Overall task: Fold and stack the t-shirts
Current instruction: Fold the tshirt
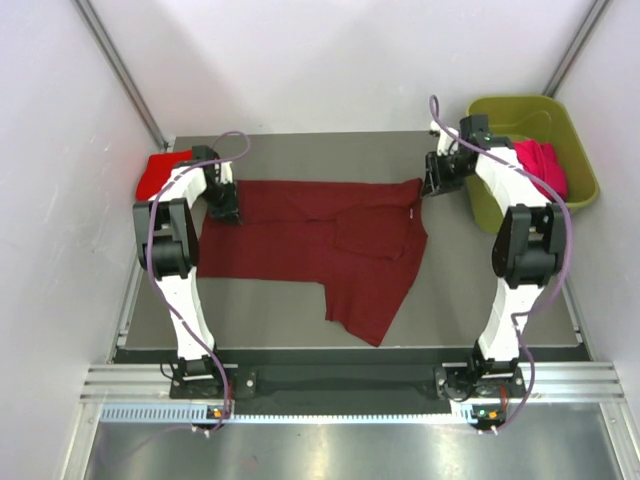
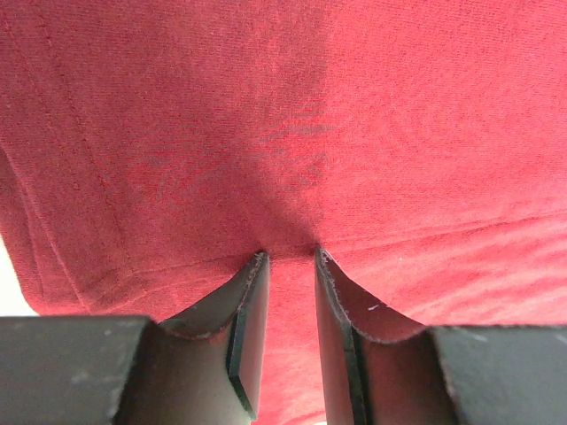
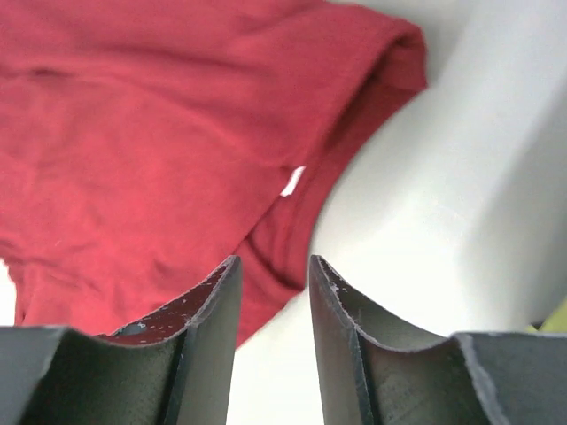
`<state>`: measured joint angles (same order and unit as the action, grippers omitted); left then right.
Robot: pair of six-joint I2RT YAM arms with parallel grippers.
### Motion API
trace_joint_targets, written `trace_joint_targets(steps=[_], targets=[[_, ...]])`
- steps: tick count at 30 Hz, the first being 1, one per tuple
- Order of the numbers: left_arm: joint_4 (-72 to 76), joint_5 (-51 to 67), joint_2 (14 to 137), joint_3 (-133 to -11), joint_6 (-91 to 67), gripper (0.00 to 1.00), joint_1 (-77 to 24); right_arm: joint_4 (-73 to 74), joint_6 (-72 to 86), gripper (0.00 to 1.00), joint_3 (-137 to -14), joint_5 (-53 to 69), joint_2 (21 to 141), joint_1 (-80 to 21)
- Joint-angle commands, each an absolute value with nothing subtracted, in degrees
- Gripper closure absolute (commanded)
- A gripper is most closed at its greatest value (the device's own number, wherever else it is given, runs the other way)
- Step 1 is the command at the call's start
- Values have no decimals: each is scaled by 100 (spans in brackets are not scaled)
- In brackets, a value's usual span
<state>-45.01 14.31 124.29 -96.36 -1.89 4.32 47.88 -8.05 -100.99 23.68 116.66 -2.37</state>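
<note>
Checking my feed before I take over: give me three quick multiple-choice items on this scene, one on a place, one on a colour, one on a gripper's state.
1. Where is the pink t-shirt?
A) in the olive-green tub
B) on the floor
C) hanging on the back wall

2. Which colour of shirt is spread across the table?
A) light blue
B) the dark maroon t-shirt
C) white

3. How is the right gripper?
A) shut on a sleeve
B) out of view
C) open, holding nothing

Answers: 1 A, it lies inside the tub at far right. 2 B, maroon cloth covers the table's middle. 3 C, its jaws stand apart with nothing between them.
</note>
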Motion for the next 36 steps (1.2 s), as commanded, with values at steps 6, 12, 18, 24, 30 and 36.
trace_joint_targets(steps=[6,12,18,24,30,36], targets=[[-4254,1749,12797,-9316,-316,68,369,5353,-2511,68,-9002,2436,10662,-1457],[-4227,1784,12578,-9246,-343,68,369,5046,-2901,69,-8227,2241,10389,-2346],[-4193,1811,12305,-9009,-395,67,369,4790,-2813,69,-8042,1758,10591,-2470],[-4140,1784,12190,-8824,-404,68,369,4632,-2830,68,-8086,1565,10731,-2470],[-4140,1767,12190,-8859,-396,68,360,4483,-2839,68,-8174,1442,11029,-2470],[-4166,1749,12226,-8886,-360,68,369,4377,-2883,67,-8253,1257,11241,-2452]])
